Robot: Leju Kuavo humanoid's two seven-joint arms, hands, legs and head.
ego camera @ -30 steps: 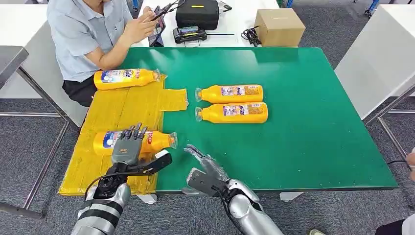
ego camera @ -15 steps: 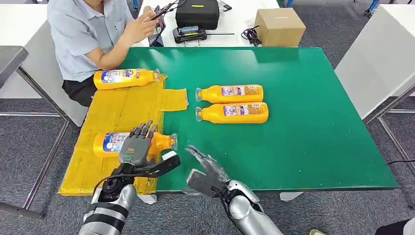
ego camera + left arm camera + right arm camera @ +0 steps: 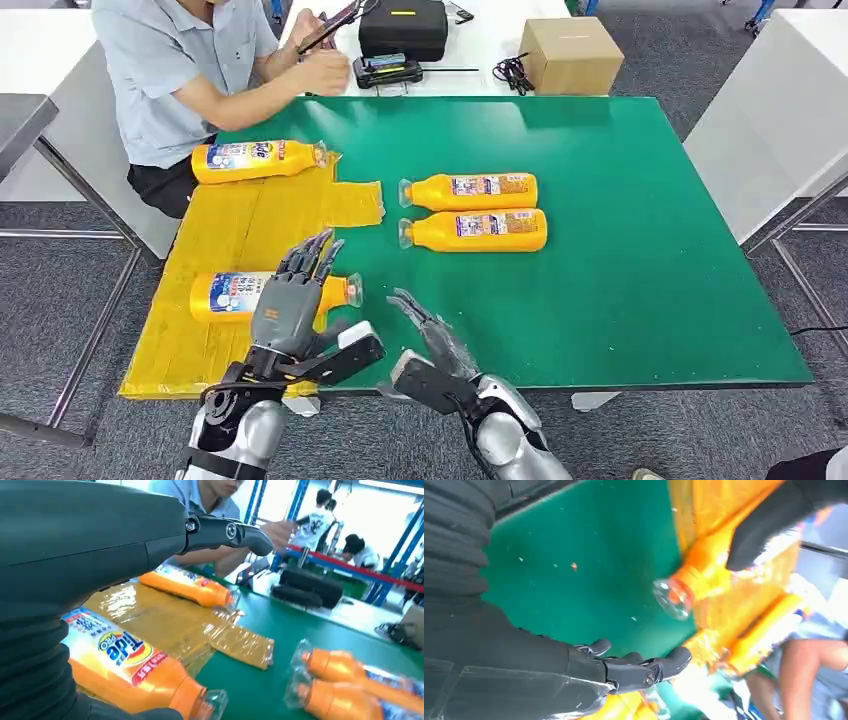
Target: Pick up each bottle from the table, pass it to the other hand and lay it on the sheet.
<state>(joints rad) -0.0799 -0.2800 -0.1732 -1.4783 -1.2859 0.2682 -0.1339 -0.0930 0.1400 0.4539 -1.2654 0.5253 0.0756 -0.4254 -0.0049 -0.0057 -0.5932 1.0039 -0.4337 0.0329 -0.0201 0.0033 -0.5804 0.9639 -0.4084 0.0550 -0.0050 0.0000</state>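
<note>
Bottle (image 3: 240, 296) lies on sheet (image 3: 240, 230) at counter's (image 3: 620, 250) 8 o'clock, under left hand (image 3: 290, 305), spread, empty. Right hand (image 3: 430, 335) spread, empty, at 6 o'clock edge.

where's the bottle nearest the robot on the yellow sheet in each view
Head view: near bottle lies on the yellow sheet, partly behind the left hand.
Left wrist view: near bottle, close beside the hand.
Right wrist view: its clear cap end.
Shared landmark: the yellow sheet.
</note>
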